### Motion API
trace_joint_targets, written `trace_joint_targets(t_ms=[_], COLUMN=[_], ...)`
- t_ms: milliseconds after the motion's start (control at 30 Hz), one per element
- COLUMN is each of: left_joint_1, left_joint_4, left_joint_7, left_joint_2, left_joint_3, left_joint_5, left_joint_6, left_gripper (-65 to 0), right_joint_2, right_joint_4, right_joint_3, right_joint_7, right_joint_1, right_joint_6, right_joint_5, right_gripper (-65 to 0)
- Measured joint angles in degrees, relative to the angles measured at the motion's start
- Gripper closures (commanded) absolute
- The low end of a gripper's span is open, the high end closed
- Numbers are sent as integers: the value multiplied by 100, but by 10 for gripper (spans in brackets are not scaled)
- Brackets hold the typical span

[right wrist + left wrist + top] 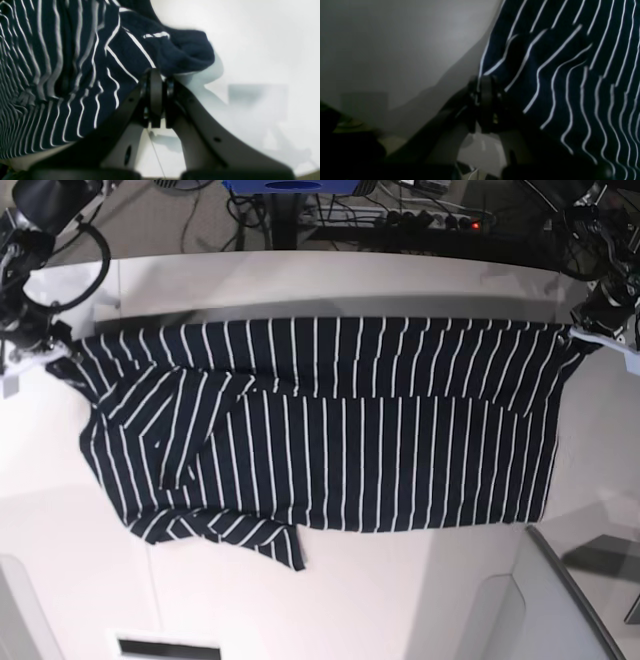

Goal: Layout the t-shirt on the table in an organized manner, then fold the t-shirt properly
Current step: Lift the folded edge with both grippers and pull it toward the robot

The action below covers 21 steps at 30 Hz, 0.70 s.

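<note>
In the base view, the right end effector (52,352) sits at the far left of the frame, clamped tight on the upper left corner of the t-shirt (330,430). From that corner the cloth stretches rightward across the middle of the frame as a taut dark band with thin white stripes running top to bottom. The left third of the t-shirt is rumpled, with diagonal folds and a flap hanging toward the lower left; the rest hangs smoother down to a straight lower edge. The white table (330,280) shows above and below the cloth. At the far right of the frame, the left end effector (590,332) pinches the upper right corner of the t-shirt.

In the right wrist view, the right end effector (156,75) has its jaws pressed together at the centre, with a bunched dark edge of the t-shirt (75,75) caught between them; the fabric spreads to the left and upper left, the table (250,50) to the right.

In the left wrist view, dim and blurred, the left end effector (485,82) is closed narrow on the edge of the t-shirt (570,75), which fills the right half; the table (395,50) lies to the left.
</note>
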Motion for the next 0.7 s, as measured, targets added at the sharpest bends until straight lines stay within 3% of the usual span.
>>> trace_joint_targets(t_ms=[133, 600, 700], left_joint_1=[114, -437, -629], left_joint_4=[-247, -245, -245], left_joint_7=[-439, -415, -417], left_joint_2=[-4, -125, -120], left_joint_3=[297, 354, 350], left_joint_5=[90, 39, 63], left_joint_6=[26, 9, 83], left_gripper=[0, 0, 0], right_joint_2=[-83, -37, -50], right_joint_4=[-35, -9, -74], right_joint_3=[0, 2, 0], right_joint_7=[-13, -297, -293], right_joint_1=[-105, 1082, 1386], right_joint_6=[-13, -37, -361], right_joint_5=[-76, -96, -79], right_gripper=[-2, -2, -2])
